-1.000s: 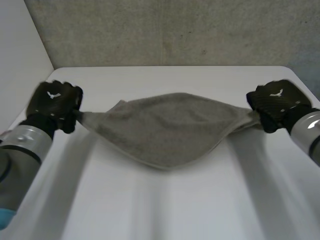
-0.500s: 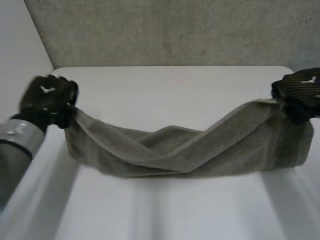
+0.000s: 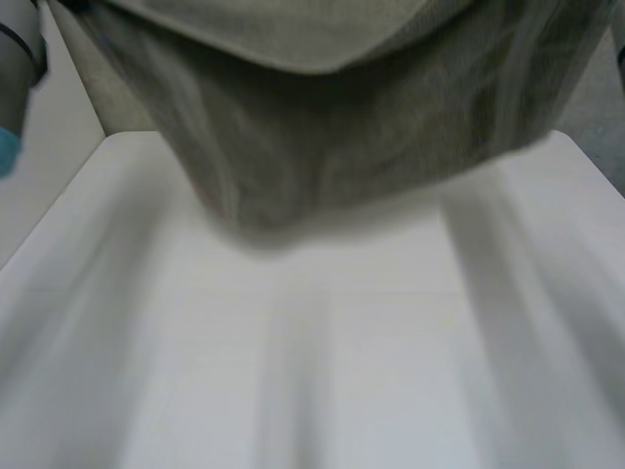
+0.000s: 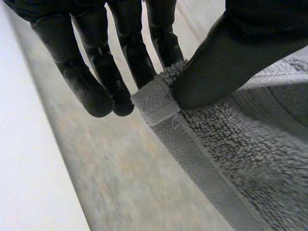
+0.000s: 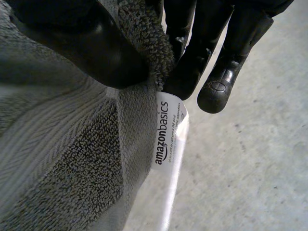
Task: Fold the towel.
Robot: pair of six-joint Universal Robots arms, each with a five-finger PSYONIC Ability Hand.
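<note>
The grey towel (image 3: pixel 332 127) hangs high above the white table (image 3: pixel 312 371), close in front of the head camera, its lower edge sagging free. In the left wrist view my left hand (image 4: pixel 226 57) pinches a hemmed corner of the towel (image 4: pixel 156 101) between thumb and fingers (image 4: pixel 96 91). In the right wrist view my right hand (image 5: pixel 101 53) pinches another corner of the towel (image 5: pixel 86 159) between thumb and fingers (image 5: pixel 216 91), right by its white label (image 5: pixel 168 130). The left arm (image 3: pixel 15 68) shows at the head view's edge.
A grey wall (image 3: pixel 596 88) stands behind the table. The table's left edge (image 3: pixel 59 205) borders a pale side wall.
Both hands have lifted the towel from low over the table up and out past the head view's upper edge. The towel now hangs in front of the camera.
</note>
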